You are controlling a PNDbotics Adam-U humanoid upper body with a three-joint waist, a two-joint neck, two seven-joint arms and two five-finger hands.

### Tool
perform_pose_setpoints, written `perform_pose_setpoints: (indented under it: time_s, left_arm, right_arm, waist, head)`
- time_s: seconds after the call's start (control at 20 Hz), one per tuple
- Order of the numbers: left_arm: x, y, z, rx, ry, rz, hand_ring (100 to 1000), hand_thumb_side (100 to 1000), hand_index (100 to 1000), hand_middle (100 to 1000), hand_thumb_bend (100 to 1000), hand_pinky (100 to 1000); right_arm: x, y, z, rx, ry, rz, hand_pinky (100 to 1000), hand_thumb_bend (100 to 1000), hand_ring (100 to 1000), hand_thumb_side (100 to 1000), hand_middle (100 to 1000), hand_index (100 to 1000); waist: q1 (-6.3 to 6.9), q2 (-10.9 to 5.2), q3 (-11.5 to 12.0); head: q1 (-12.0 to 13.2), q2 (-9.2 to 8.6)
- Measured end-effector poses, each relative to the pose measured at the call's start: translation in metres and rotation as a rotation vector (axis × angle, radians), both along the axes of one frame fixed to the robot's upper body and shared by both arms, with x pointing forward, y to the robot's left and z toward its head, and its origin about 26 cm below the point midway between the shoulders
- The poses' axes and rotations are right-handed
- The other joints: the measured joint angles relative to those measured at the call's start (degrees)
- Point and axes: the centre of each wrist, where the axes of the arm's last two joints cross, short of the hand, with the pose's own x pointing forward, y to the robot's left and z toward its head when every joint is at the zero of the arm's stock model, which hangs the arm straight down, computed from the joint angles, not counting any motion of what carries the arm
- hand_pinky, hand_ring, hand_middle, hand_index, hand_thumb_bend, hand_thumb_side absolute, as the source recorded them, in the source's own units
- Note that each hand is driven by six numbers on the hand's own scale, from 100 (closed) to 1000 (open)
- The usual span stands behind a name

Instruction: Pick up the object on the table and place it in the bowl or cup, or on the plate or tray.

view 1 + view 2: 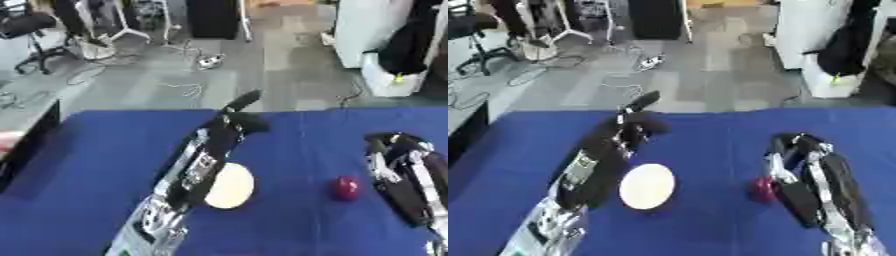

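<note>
Two black robot arms with silver joints and white panels; the left hand (238, 116) and right hand (791, 142) are black-fingered.

A small round red object (346, 187) sits on the blue surface (105, 165), right of centre, nothing gripping it. To its left, apart from it, lies a flat, round, cream-white plate (232, 186), bare, its left edge hidden. The red object is off the plate.
</note>
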Motion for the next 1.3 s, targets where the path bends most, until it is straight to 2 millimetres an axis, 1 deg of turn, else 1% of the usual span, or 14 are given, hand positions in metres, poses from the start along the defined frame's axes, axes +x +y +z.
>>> perform_pose_setpoints:
  time_s: [0.5,0.55,0.6,0.65,0.75,0.8,0.85,0.9,0.95,1.1,1.15,1.2,1.25,1.3]
  left_arm:
    - [-0.001,0.001,-0.002,0.009,0.018,0.026,794,806,761,969,353,945]
    - [-0.001,0.001,-0.003,0.009,0.018,0.027,794,807,761,970,352,946]
    - [-0.001,0.001,-0.003,0.009,0.019,0.028,794,806,761,970,353,945]
    - [-0.002,0.002,-0.004,0.009,0.022,0.031,794,809,761,971,350,947]
    - [-0.002,0.003,-0.004,0.01,0.024,0.035,794,810,761,972,349,949]
    - [-0.002,0.003,-0.004,0.01,0.023,0.037,794,810,761,972,349,948]
    - [-0.002,0.003,-0.004,0.011,0.023,0.037,794,812,762,973,348,950]
    - [-0.002,0.003,-0.005,0.013,0.023,0.039,794,811,762,973,348,950]
    - [-0.002,0.003,-0.005,0.014,0.023,0.04,794,812,762,974,347,951]
    - [-0.002,0.003,-0.005,0.016,0.023,0.041,794,813,762,974,346,951]
    - [-0.002,0.003,-0.005,0.016,0.024,0.042,794,813,761,975,346,952]
    - [-0.002,0.004,-0.006,0.016,0.026,0.043,794,813,762,974,346,951]
    - [-0.002,0.004,-0.006,0.016,0.027,0.044,794,814,761,975,346,953]
    - [-0.002,0.004,-0.007,0.017,0.029,0.045,793,814,761,976,346,954]
  right_arm:
    - [0.0,-0.001,0.0,0.005,-0.008,-0.014,296,100,482,890,622,831]
    - [0.001,-0.001,-0.001,-0.005,0.002,-0.012,306,100,491,840,631,836]
    - [0.002,-0.001,-0.001,-0.02,0.012,-0.01,301,100,487,877,627,835]
    - [0.003,-0.001,-0.002,-0.039,0.023,-0.008,317,100,499,844,629,841]
    - [0.007,-0.001,0.0,-0.095,0.038,-0.005,346,100,521,857,659,863]
    - [0.009,-0.002,0.0,-0.129,0.047,-0.006,327,100,507,844,639,848]
    - [0.01,-0.002,0.0,-0.156,0.057,-0.008,391,100,556,867,699,896]
    - [0.012,-0.003,-0.001,-0.184,0.068,-0.01,370,100,540,866,682,881]
    - [0.014,-0.004,-0.001,-0.211,0.078,-0.015,417,100,584,854,733,916]
    - [0.023,-0.009,0.001,-0.303,0.107,-0.032,413,100,585,831,744,899]
    - [0.027,-0.01,0.002,-0.333,0.114,-0.038,358,100,554,807,755,928]
    - [0.031,-0.011,0.003,-0.367,0.125,-0.043,379,100,565,809,747,917]
    - [0.035,-0.012,0.003,-0.398,0.137,-0.048,308,100,530,805,772,950]
    - [0.039,-0.012,0.004,-0.429,0.143,-0.05,299,100,532,808,803,979]
  waist:
    - [-0.3,0.39,0.04]
    - [-0.33,0.47,0.0]
    - [-0.34,0.51,-0.05]
    - [-0.34,0.52,-0.06]
    - [-0.37,0.61,-0.08]
    - [-0.37,0.75,-0.11]
    - [-0.37,0.89,-0.13]
    - [-0.37,0.93,-0.14]
    - [-0.37,0.96,-0.14]
    - [-0.35,1.36,-0.16]
    - [-0.34,1.38,-0.16]
    - [-0.33,1.42,-0.17]
    - [-0.32,1.49,-0.17]
    - [-0.32,1.54,-0.17]
  head:
    - [-1.43,0.38]
    - [-1.53,0.35]
    - [-1.83,0.28]
    - [-1.89,0.27]
    - [-1.93,0.27]
    - [-1.94,0.27]
    - [-1.95,0.28]
    - [-1.97,0.28]
    - [-2.12,0.29]
    - [-2.42,0.33]
    - [-2.43,0.39]
    - [-2.44,0.47]
    - [-2.45,0.55]
    - [-2.54,0.68]
